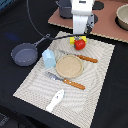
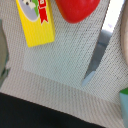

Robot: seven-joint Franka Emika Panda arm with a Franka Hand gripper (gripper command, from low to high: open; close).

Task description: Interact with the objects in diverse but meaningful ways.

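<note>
Placemat [image 1: 95, 75] on bench — contents: red tomato [image 1: 80, 44] at far edge, touching flat yellow packet [image 2: 35, 22]; packet bears a red ribbon graphic, no writing legible. Pincer [image 1: 81, 33] directly above tomato — opening cannot be told.

One tomato [image 1: 80, 44], one pan [image 1: 24, 54]

No words, numbers or brand names can be read in either view. The only printed surface is the yellow packet [image 2: 36, 21], which carries a red ribbon-like mark and a pale oval patch with small green shapes; in the wrist view these are too blurred to make out as letters, and in the exterior view the yellow packet [image 1: 73, 39] is too small to show any print.
</note>
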